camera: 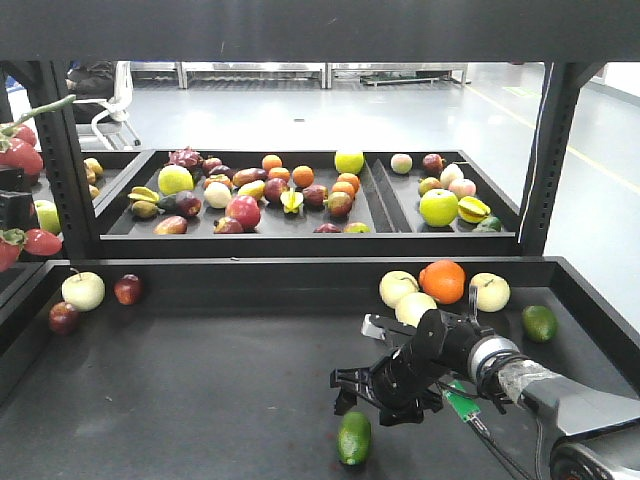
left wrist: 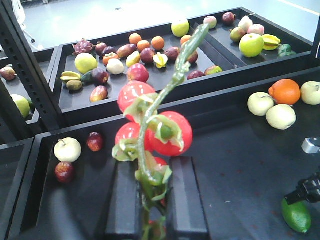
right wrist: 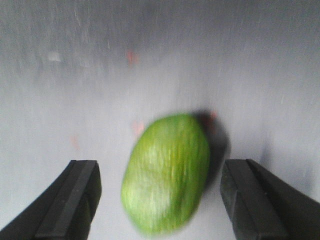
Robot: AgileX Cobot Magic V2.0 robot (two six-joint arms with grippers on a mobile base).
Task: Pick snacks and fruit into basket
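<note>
Judging by how things lie, the step in hand is the grasp of the fruit. The right gripper point(camera: 385, 398) hangs low over the black lower shelf tray point(camera: 200, 400) with its jaws spread wide. In the right wrist view the green oval fruit point(right wrist: 167, 172) lies on the tray floor between them, touched by neither. From the front it sits at about 7 o'clock from the gripper, just beside it.

The next move probably calls for a short drop so the jaws straddle the fruit across its narrow width. After that comes a gentle squeeze (a rounded thing like this may roll or slip out) and a lift clear of the tray rim. The left gripper point(left wrist: 152, 212) is set narrowly on the stem of a sprig of red cherry tomatoes on a green vine point(left wrist: 165, 132), holding it upright.

Neither the pale blue basket nor the mint-green snack pouch shows in any view, so the drop-off spot cannot be told. The right wrist view is blurred, and the fruit's skin texture is hard to read. A second green fruit point(camera: 539, 322) lies at 2 o'clock from the right gripper, beside some pale apples and an orange point(camera: 443, 280).
</note>
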